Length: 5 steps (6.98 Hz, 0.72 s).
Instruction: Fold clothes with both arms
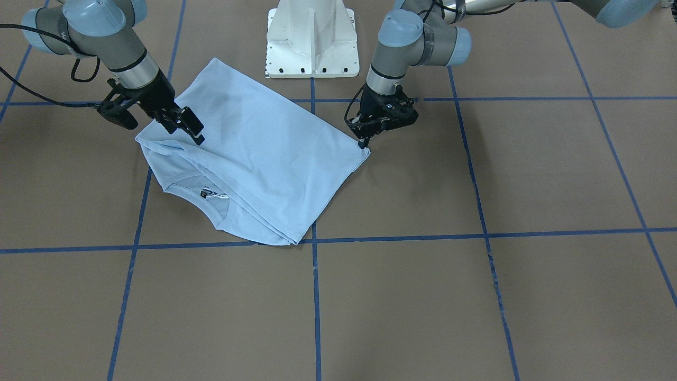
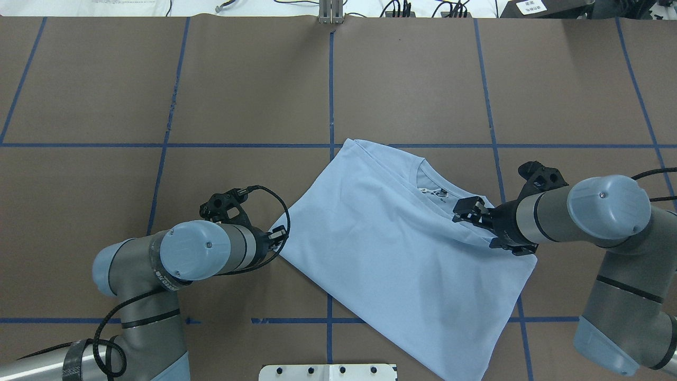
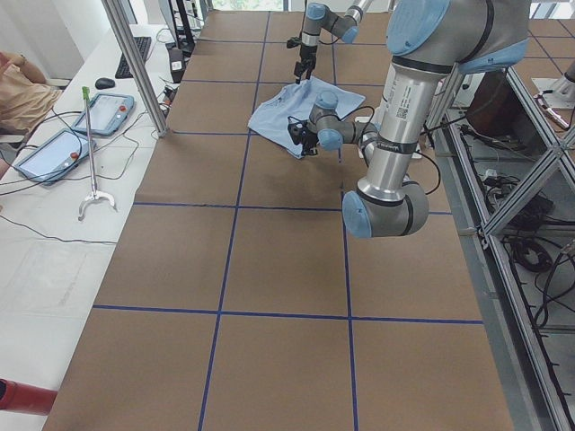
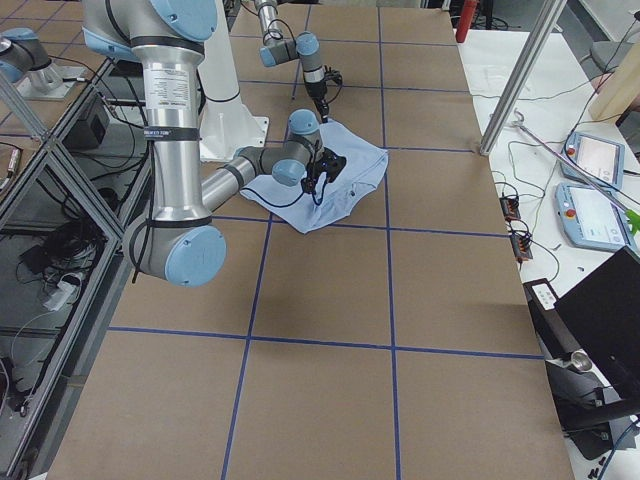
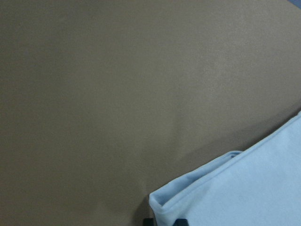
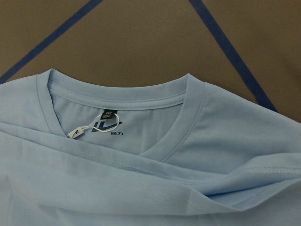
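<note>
The left gripper [image 1: 365,142] is down at the counter [image 1: 476,307], with its jaws nearly together on one corner of the shirt [image 1: 264,153]. In the left wrist view that corner, a doubled edge of cloth, sits between the two dark fingertips [image 5: 180,221] at the bottom of the picture, so it looks pinched, though only the very tips show. The corner lies low, at or just off the counter.

The right gripper [image 1: 193,127] is tilted over the opposite side of the shirt, near the shoulder fold beside the collar [image 6: 122,99]. Its jaws stand apart and hold nothing. From these views I cannot tell whether the lower finger touches the cloth.

The shirt is light blue and lies on the brown counter in front of the white base [image 1: 312,42], turned at an angle to the blue tape lines [image 1: 316,296] and lying across four of them. It is folded over itself: a smooth upper layer covers most of it, and its edge runs across just below the collar. The collar faces away from the robot, toward its right side. Inside the neck are a dark printed label and a small white tag [image 6: 75,133] on a string. A sleeve edge is creased under the fold by the right gripper.
</note>
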Each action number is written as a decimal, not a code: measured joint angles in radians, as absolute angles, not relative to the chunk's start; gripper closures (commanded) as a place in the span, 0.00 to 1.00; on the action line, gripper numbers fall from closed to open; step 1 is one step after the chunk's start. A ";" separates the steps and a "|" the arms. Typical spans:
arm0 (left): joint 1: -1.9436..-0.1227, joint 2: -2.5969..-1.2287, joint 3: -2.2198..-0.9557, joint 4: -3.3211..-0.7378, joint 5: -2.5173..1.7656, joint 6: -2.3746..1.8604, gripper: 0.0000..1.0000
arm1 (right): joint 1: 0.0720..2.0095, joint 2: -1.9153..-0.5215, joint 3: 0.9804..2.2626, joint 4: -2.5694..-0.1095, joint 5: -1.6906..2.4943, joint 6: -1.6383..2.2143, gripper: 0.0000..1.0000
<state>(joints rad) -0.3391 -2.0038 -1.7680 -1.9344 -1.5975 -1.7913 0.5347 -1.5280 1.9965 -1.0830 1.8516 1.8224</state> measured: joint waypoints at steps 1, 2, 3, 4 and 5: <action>-0.362 -2.004 -1.773 -1.933 -1.598 -1.760 1.00 | 0.535 -1.528 1.997 -1.083 1.852 1.822 0.00; -0.397 -2.005 -1.774 -1.933 -1.599 -1.708 1.00 | 0.535 -1.527 1.998 -1.083 1.852 1.822 0.00; -0.448 -2.005 -1.771 -1.934 -1.600 -1.642 1.00 | 0.536 -1.527 2.000 -1.083 1.852 1.822 0.00; -0.513 -2.007 -1.762 -1.937 -1.602 -1.562 1.00 | 0.536 -1.527 2.001 -1.083 1.852 1.819 0.00; -0.585 -2.033 -1.718 -1.954 -1.603 -1.488 1.00 | 0.536 -1.524 2.002 -1.083 1.850 1.816 0.00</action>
<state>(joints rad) -0.5850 -2.0332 -1.7185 -1.9544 -1.6032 -1.4885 0.5360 -1.5235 2.0021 -1.0830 1.8501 1.8159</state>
